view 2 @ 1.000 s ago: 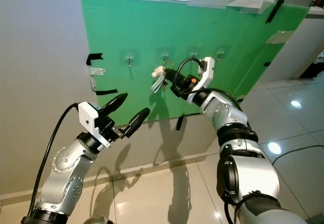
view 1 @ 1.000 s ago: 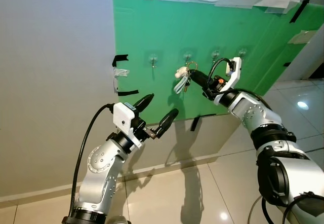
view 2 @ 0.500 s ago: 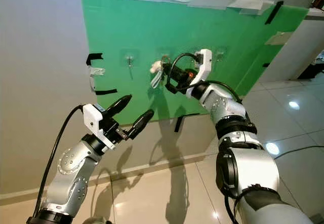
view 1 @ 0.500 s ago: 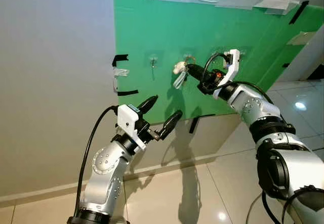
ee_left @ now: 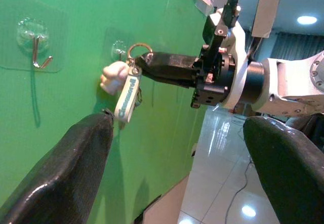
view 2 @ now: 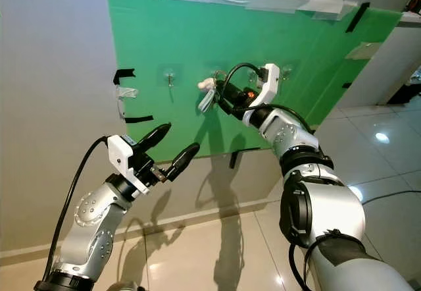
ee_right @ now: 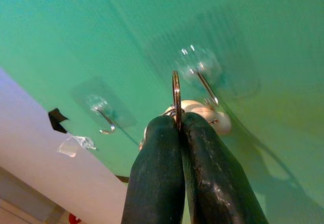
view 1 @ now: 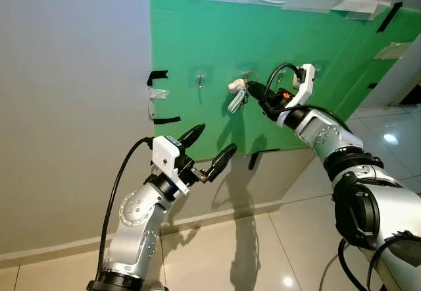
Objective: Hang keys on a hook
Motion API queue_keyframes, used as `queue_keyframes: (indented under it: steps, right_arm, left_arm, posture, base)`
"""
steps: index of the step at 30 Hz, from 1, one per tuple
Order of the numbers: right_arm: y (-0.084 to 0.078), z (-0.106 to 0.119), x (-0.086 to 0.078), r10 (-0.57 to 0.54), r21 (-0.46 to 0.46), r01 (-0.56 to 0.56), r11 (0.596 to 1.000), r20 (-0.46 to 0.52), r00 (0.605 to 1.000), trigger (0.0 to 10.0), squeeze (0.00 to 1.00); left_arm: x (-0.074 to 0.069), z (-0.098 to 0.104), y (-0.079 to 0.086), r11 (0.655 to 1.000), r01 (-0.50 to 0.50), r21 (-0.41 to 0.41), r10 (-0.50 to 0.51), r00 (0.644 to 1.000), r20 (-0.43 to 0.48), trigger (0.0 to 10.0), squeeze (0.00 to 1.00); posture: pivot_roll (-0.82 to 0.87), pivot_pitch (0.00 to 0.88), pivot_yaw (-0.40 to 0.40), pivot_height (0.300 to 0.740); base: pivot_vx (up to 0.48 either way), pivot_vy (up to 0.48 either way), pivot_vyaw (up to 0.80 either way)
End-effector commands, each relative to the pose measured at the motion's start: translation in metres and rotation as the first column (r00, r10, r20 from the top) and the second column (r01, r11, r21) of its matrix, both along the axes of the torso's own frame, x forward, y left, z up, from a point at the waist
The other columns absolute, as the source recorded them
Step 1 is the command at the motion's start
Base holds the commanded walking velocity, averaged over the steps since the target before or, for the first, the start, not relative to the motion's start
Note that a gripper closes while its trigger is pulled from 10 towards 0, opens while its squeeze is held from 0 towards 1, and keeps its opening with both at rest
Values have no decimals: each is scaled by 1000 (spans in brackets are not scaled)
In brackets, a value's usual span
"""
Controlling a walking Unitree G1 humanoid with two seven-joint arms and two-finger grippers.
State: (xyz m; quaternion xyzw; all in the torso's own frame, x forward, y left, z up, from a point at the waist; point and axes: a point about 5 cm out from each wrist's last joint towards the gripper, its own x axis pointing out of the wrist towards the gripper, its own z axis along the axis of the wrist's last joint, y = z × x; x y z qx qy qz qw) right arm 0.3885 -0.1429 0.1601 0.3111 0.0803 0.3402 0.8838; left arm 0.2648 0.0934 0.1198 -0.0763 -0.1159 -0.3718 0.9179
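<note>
While right gripper (view 1: 250,91) clamps the keys (view 1: 237,95) by their ring at the second hook (ee_right: 205,86), upper middle of the green board (view 1: 197,34), left gripper (view 1: 209,149) hovers spread below.

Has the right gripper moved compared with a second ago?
Yes. The right gripper, shut on the key ring, has shifted slightly at the green board, closer to the second hook.
</note>
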Motion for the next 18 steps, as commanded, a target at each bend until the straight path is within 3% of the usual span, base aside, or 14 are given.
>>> queue_keyframes:
  steps: [1,5,18]
  right_arm:
    - [-6,13,5,-39,41,39,998,10,999,0,0]
    - [-5,11,5,-53,120,59,991,-53,997,0,0]
    - [6,-14,-3,-4,71,16,997,-168,986,0,0]
  left_arm:
    - [2,3,-4,1000,18,-2,-18,1000,4,10000,0]
    - [3,2,-4,1000,12,-4,-13,1000,-10,10000,0]
    - [3,-1,-4,1000,6,-16,-6,999,-39,10000,0]
  posture:
    - [201,0,-139,740]
    - [202,0,-141,740]
    - [205,0,-147,740]
  base:
    - [0,0,0]
    - [0,0,0]
    - [0,0,0]
